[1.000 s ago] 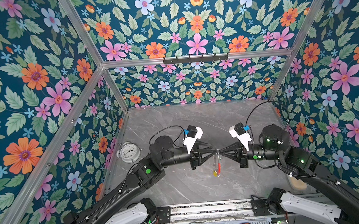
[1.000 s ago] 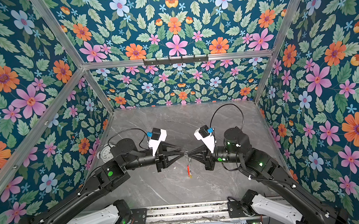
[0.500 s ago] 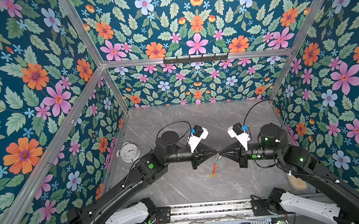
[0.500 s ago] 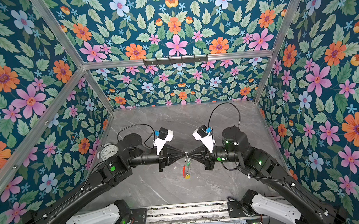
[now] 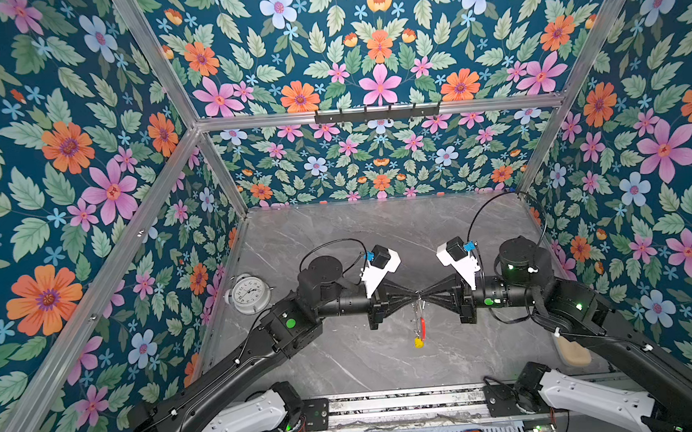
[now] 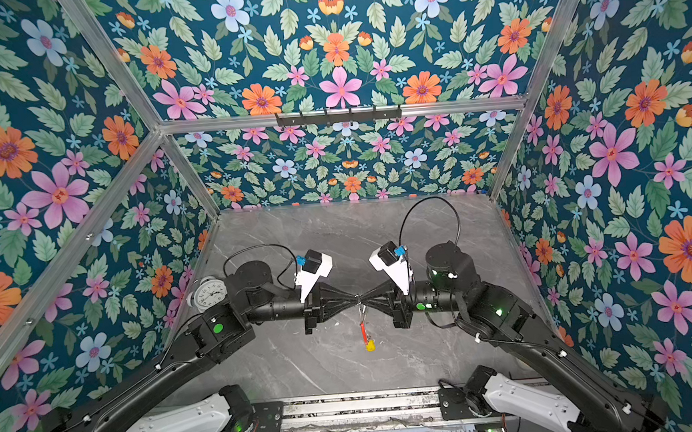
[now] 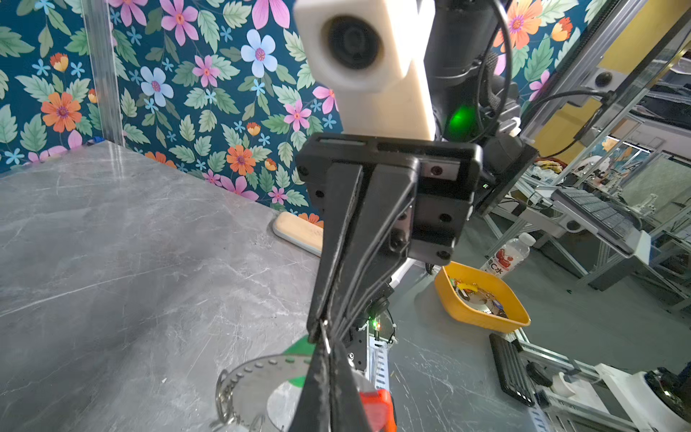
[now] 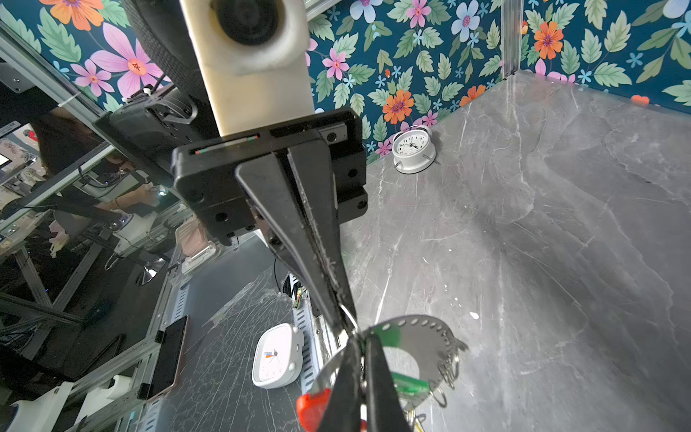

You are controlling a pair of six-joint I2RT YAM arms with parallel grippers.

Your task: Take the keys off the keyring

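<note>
left tool [image 5: 411, 295] & right tool [image 5: 425, 293] both pinched shut, tip to tip above the surface [image 5: 345, 350], right prob steadying the keyring [image 8: 426, 334] by its rim so left can work a split ring [image 8: 349, 316] off, yellow key [image 5: 418, 342] dangling lowest

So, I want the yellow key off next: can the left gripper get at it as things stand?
Probably not yet. The left gripper is shut at the top of the keyring, tip to tip with the right gripper. The yellow key hangs clear below, so it must let go first.
</note>
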